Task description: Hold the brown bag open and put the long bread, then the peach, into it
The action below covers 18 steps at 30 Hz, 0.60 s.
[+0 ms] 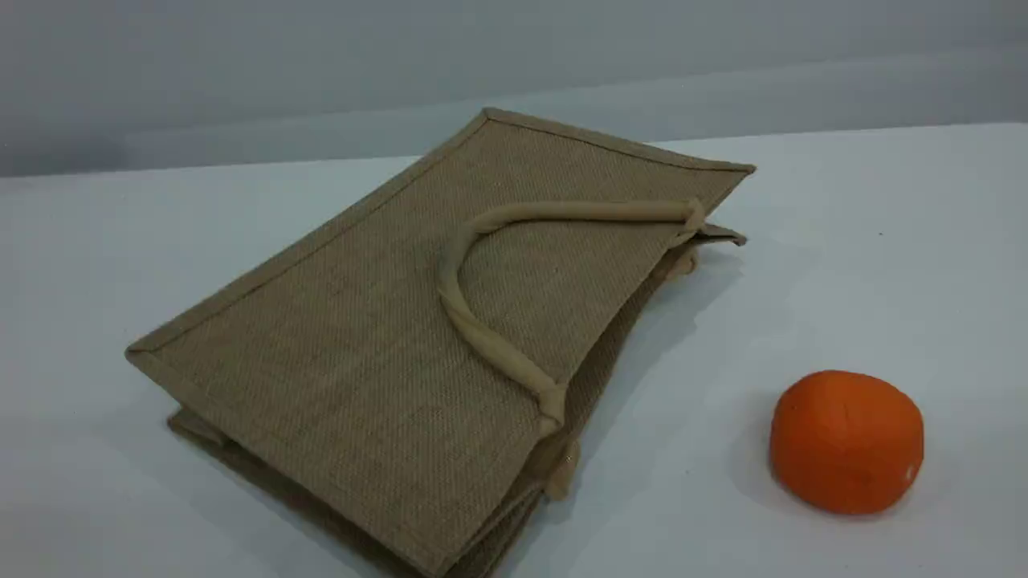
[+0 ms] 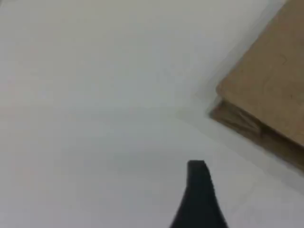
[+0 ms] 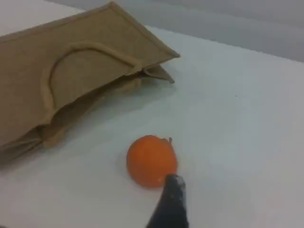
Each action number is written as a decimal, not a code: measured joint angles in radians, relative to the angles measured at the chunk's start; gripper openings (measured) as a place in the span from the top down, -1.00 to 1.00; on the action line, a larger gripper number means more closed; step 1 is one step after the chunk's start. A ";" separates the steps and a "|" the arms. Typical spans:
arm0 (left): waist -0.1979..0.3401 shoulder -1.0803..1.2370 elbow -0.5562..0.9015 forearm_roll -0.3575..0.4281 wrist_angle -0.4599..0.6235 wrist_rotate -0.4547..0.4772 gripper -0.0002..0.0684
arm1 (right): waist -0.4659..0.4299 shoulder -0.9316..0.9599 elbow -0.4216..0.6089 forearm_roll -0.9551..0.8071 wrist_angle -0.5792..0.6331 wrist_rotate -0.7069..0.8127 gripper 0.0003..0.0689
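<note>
The brown bag lies flat on its side on the white table, one beige loop handle resting on its upper face. Its mouth faces right and is nearly shut. Neither arm shows in the scene view. In the left wrist view one dark fingertip of my left gripper hovers over bare table, apart from a corner of the bag at the right. My right gripper's fingertip hangs just in front of the orange peach, with the bag beyond. Neither gripper holds anything. The long bread is out of view.
The bright orange round peach sits on the table right of the bag; in the right wrist view this fruit lies close to the fingertip. A grey wall stands behind the table's far edge.
</note>
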 joint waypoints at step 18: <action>-0.011 -0.060 0.000 0.000 0.000 0.000 -0.39 | -0.031 0.000 0.000 0.000 0.000 -0.001 -0.69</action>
